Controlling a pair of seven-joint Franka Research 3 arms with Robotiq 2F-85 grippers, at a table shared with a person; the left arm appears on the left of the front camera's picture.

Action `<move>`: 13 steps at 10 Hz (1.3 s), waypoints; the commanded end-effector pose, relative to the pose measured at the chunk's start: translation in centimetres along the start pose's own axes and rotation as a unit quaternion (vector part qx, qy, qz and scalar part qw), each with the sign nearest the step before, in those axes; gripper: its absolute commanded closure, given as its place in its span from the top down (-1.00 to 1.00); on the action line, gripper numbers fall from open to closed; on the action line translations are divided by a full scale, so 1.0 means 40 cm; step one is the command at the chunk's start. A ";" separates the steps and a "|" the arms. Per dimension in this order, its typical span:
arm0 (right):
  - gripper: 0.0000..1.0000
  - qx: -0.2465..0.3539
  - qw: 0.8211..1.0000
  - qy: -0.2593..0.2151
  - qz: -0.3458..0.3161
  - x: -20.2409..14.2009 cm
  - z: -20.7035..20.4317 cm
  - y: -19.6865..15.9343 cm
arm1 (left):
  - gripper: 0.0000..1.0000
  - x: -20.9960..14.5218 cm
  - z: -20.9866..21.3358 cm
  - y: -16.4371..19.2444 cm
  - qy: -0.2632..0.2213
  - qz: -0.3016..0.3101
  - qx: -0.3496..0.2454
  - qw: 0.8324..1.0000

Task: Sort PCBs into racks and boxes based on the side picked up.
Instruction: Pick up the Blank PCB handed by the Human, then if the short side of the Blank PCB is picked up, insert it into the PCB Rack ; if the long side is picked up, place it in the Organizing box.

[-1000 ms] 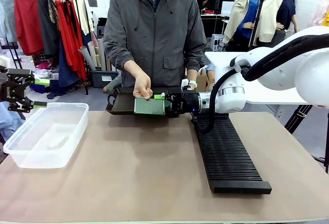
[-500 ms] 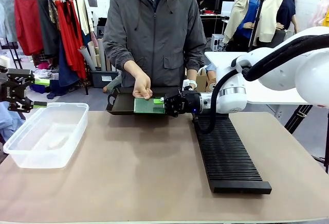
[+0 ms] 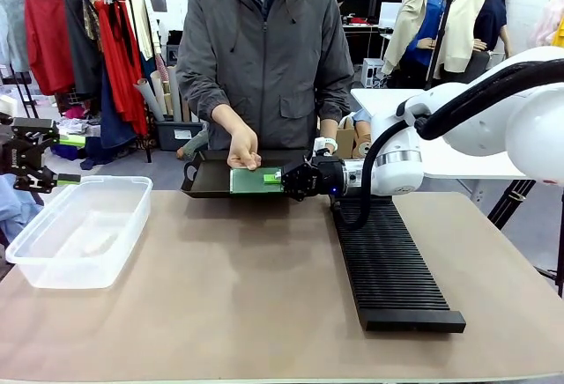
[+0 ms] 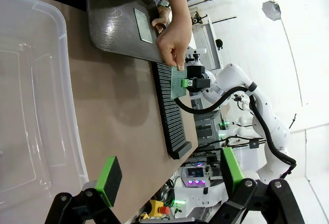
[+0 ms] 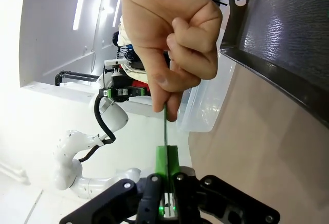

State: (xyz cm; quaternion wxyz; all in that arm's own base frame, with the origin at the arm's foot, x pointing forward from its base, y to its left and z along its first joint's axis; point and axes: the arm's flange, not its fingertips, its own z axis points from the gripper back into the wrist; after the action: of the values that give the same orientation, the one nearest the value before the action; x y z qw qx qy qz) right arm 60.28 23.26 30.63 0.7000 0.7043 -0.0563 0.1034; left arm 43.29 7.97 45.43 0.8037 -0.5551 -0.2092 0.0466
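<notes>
You see your right end effector (image 3: 275,175) clamped on one edge of the PCB (image 3: 254,181), while the person's hand (image 3: 242,150) pinches its other edge above the dark tray (image 3: 204,183) at the table's (image 3: 220,300) far side. Your left end effector (image 4: 169,170) hangs spread wide near the box (image 3: 35,265).

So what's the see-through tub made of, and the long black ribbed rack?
The tub looks like clear plastic, slightly glossy: the table shows through its walls. The rack looks like matte black plastic, maybe coated metal; its fine, even ribs look moulded, but the pictures cannot settle it.
</notes>
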 end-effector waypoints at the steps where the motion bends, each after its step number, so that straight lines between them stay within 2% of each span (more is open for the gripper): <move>1: -1.00 -0.001 1.000 -0.001 0.001 0.001 0.002 0.001 | 1.00 0.001 0.003 -0.002 0.001 0.000 -0.004 1.000; 13: -1.00 -0.001 1.000 -0.001 0.001 0.001 0.002 0.001 | 1.00 0.001 0.003 -0.002 0.001 0.000 -0.004 1.000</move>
State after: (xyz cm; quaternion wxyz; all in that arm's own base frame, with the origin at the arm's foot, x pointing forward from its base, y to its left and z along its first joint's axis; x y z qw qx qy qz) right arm 60.29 23.18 30.52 0.7006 0.7038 -0.0560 0.1031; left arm 43.29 7.97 45.43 0.8037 -0.5551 -0.2092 0.0466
